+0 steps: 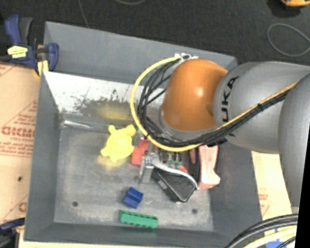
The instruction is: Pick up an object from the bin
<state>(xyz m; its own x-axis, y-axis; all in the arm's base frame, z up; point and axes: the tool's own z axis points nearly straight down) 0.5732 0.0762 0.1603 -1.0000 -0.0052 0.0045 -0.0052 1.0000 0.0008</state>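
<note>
Though its open-or-shut state unclear, gripper [147,169] beside red piece [138,154], "UKA" lettering [229,104] on arm [267,107].

This looks like a robotics lab test cell. A grey industrial arm [259,106] marked KUKA, looped with yellow and black cables [143,93], reaches into a grey metal bin [46,151] standing on cardboard, with black fabric [186,17] strewn with thin wires [291,36] behind it.
</note>
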